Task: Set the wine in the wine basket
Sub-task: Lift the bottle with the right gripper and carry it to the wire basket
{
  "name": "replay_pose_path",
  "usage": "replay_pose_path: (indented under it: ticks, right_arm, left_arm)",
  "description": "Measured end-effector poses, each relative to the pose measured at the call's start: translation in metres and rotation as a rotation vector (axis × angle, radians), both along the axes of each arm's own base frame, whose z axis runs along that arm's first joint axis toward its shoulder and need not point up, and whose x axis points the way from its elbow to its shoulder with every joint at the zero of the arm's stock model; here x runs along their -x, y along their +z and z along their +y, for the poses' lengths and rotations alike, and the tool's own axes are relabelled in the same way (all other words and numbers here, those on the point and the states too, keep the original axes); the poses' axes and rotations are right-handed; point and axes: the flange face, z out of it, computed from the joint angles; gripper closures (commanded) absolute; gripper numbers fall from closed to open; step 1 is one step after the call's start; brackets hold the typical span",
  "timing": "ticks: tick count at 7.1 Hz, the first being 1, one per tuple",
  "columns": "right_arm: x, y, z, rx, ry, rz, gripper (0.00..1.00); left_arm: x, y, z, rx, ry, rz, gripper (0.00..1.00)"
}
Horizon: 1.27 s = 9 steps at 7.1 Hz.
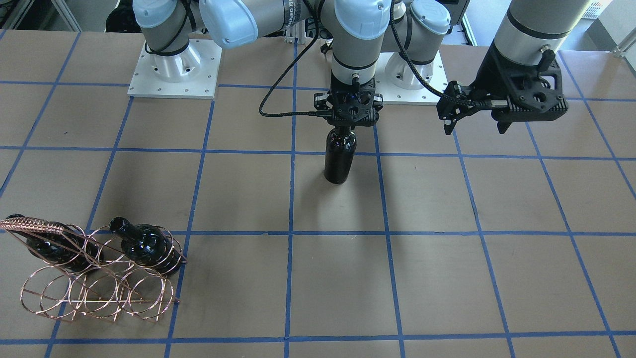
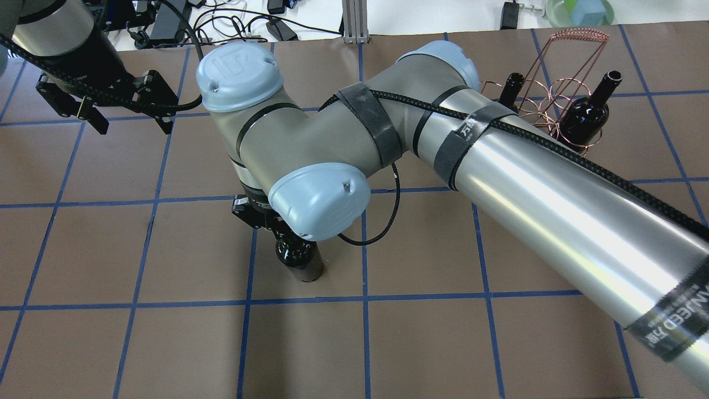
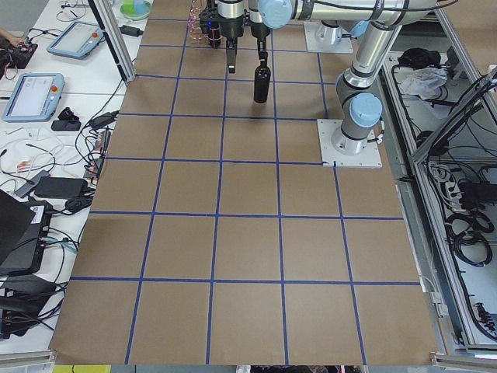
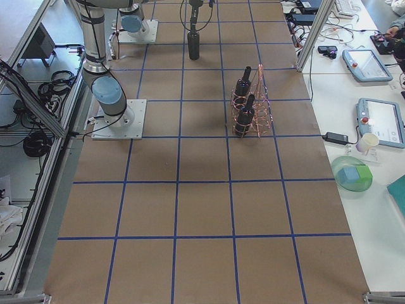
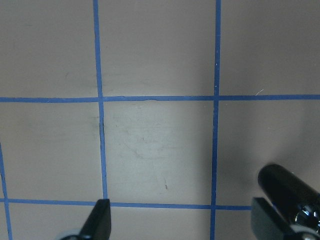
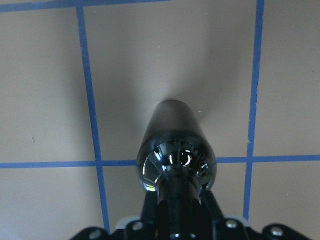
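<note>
A dark glass wine bottle [image 1: 340, 159] stands upright near the table's middle, also in the overhead view [image 2: 299, 257] and the right wrist view [image 6: 175, 145]. My right gripper [image 1: 348, 123] is shut on its neck from above. The bottle's base touches the table. The copper wire wine basket [image 1: 99, 293] stands far off on my right [image 2: 545, 72]. Its upper hoops hold two like bottles [image 1: 146, 246] [image 1: 54, 248]. My left gripper [image 1: 475, 128] hangs open and empty above the table on my left [image 2: 134, 128].
The table is brown paper with a blue tape grid [image 1: 387, 233]. My right arm's long link [image 2: 554, 183] spans the overhead view and hides part of the basket. Both arm bases [image 1: 174, 67] stand at the table's robot side. Benches with gear flank the far edge [image 4: 367, 63].
</note>
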Motion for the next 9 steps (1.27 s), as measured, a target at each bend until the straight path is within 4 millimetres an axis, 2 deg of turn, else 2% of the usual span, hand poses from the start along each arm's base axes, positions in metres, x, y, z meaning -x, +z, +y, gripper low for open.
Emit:
replay_pose_path:
  ticks: [2, 3, 4, 6, 8, 9]
  right_arm:
    - [0.004, 0.006, -0.002, 0.01, 0.002, -0.007, 0.81]
    - [0.013, 0.016, -0.008, 0.027, -0.004, -0.012, 0.82]
    - [0.031, 0.029, -0.019, 0.044, -0.022, -0.018, 0.9]
    - [0.092, 0.057, -0.043, 0.029, -0.058, -0.007, 0.9]
    - [0.179, 0.081, -0.074, 0.008, -0.044, 0.007, 0.93]
    - [0.233, 0.09, -0.089, -0.009, -0.029, 0.016, 0.92]
  left_arm:
    - [0.001, 0.0, 0.0, 0.001, 0.0, 0.002, 0.0]
    - [0.001, 0.0, 0.0, -0.002, 0.0, 0.002, 0.0]
    - [0.001, -0.002, 0.001, -0.006, 0.0, 0.002, 0.0]
    - [0.001, -0.004, 0.002, -0.012, -0.001, 0.002, 0.0]
    - [0.002, -0.004, 0.002, -0.011, -0.002, 0.004, 0.0]
    - [0.002, -0.004, 0.002, -0.012, -0.003, 0.004, 0.0]
